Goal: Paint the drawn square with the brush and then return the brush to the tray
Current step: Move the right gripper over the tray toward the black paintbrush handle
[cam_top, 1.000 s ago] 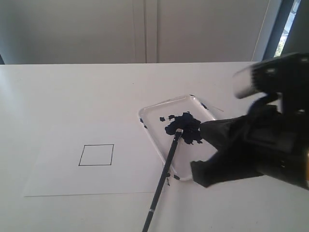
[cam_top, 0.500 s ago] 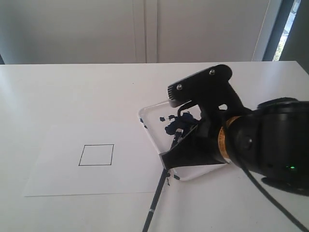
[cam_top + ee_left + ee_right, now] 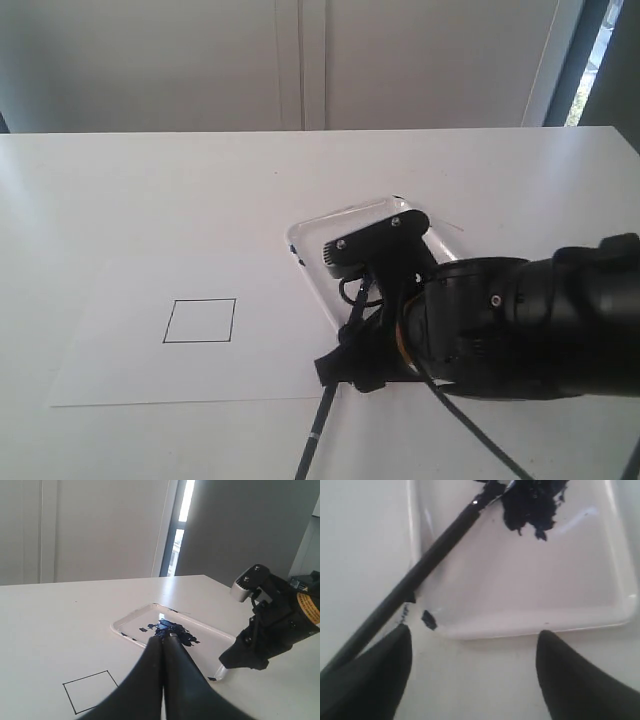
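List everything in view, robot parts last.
table: 1, white, under everything
paper sheet: 1, white, on table beside the tray
drawn square: 1, black outline, unpainted, on the paper
tray: 1, white, on table
paint: 1 blotch, dark blue, in the tray
brush: 1, black, tip in paint, handle across tray rim
right hand: 1, black, open, low by the brush handle
left hand: 1, black, shut, empty, above the table
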Robot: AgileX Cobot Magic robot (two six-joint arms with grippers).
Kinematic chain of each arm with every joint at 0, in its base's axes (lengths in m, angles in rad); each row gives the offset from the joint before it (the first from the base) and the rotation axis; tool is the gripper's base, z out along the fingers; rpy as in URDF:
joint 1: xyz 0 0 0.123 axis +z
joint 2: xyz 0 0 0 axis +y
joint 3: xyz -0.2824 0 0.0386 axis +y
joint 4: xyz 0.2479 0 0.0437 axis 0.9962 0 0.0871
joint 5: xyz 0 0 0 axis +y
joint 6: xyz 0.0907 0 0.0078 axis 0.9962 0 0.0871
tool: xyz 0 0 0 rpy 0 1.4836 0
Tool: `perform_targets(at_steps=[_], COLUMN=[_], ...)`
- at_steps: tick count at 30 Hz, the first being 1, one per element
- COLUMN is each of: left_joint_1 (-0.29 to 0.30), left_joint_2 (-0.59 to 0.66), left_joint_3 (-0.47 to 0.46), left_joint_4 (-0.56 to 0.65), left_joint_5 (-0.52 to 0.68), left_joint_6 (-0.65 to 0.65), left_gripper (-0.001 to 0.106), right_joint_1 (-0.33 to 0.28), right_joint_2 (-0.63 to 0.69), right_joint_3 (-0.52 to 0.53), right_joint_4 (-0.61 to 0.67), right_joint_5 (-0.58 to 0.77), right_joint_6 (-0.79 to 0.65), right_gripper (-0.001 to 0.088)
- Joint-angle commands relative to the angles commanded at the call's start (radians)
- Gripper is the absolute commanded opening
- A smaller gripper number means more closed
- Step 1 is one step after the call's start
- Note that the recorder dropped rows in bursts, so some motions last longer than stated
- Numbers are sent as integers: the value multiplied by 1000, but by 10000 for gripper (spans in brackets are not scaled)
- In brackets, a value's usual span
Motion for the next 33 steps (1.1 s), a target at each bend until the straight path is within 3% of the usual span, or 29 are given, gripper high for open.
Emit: perform_targets(at_steps=[7, 17, 26, 33], left_joint_1=[0, 0, 0, 0], left_joint_2=[0, 0, 0, 0], left_joint_3=[0, 0, 0, 0], left_joint_4=[0, 0, 0, 0], left_joint_5=[0, 0, 0, 0], left_joint_6=[0, 0, 0, 0], left_gripper=[0, 0, 0, 0], right_joint_1=[-9, -11, -11, -10], right_joint_2=[142, 216, 225, 213], right_joint_3=[-64, -64, -64, -64], right_joint_4=[106, 175, 171, 140], right_joint_5=[-88, -221, -188, -121], right_joint_6=[-5, 2, 2, 29], right_gripper=[680, 647, 366, 49])
